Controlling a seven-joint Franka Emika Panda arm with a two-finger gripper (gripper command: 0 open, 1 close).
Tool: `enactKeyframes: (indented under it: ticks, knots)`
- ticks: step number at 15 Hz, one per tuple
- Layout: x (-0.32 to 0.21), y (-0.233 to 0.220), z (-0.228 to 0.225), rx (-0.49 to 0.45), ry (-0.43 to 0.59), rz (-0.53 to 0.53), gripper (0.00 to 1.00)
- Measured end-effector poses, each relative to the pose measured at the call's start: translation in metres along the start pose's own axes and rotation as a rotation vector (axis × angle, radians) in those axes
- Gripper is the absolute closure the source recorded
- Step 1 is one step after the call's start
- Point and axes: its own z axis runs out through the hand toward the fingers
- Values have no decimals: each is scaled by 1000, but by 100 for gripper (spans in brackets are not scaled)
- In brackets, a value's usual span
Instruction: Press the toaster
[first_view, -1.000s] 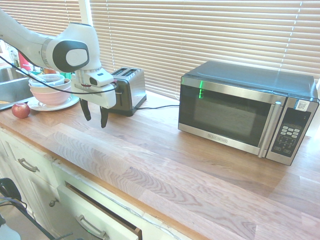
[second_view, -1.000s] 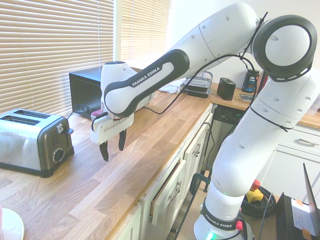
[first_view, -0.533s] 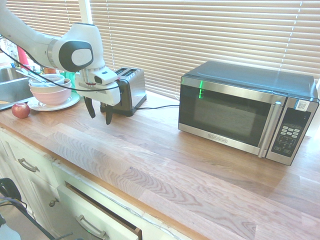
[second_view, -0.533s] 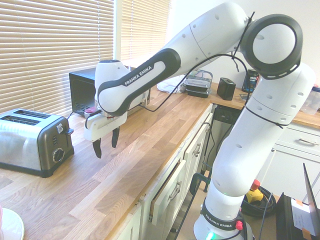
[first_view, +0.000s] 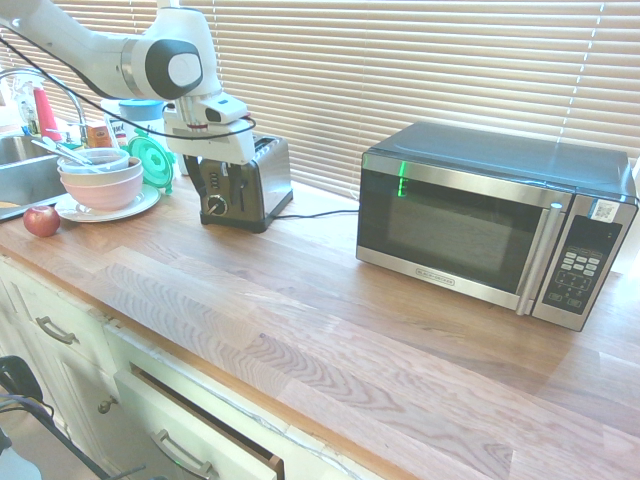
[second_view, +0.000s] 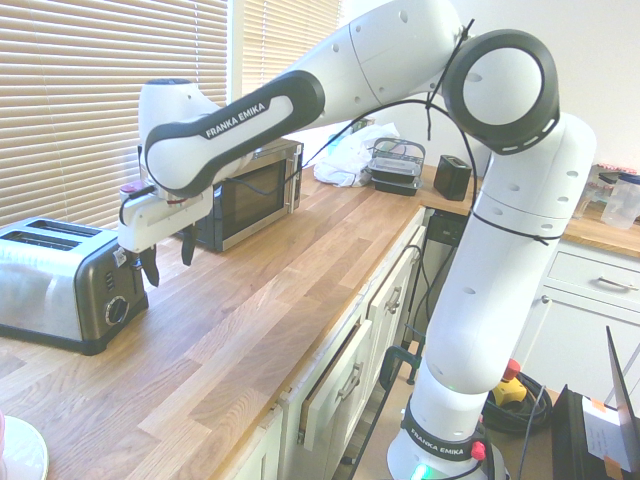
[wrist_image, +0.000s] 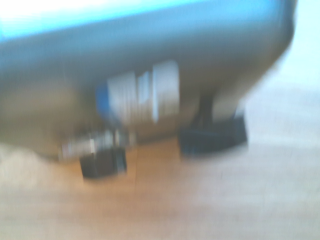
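**A:** Where the wooden tabletop runs along the window blinds, what stands on it?

**B:** A small two-slot toaster with brushed steel sides and top sits toward the sink end, close to the blinds. Its narrow end, carrying a round black knob, faces the tabletop's front edge. A black cord trails from it toward a much larger steel-and-black microwave, which stands well apart from it further along.

**A:** And the robot arm?

**B:** The white arm reaches over the tabletop, and its pincer points straight down, hanging in the air just in front of the toaster's knob end. From the opposite side, the pincer shows beside the toaster's upper corner, above the knob.

**A:** Are the fingers together?

**B:** No, the two dark fingers stand apart with nothing between them.

**A:** What does the wrist camera show?

**B:** A blurred close view of the toaster's end, with the lever and knob as dark shapes over the wood.

**A:** Anything else nearby?

**B:** A red apple lies near stacked bowls on a plate, beside the sink.
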Motion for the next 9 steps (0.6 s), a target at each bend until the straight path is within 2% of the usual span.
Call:
enactKeyframes:
  ticks: [4, 8, 9]
  knots:
    - [31, -24, 3, -21, 1, 19, 0]
    - [30, -42, 6, -19, 2, 10, 0]
    - [27, -44, 5, -17, 4, 3, 100]
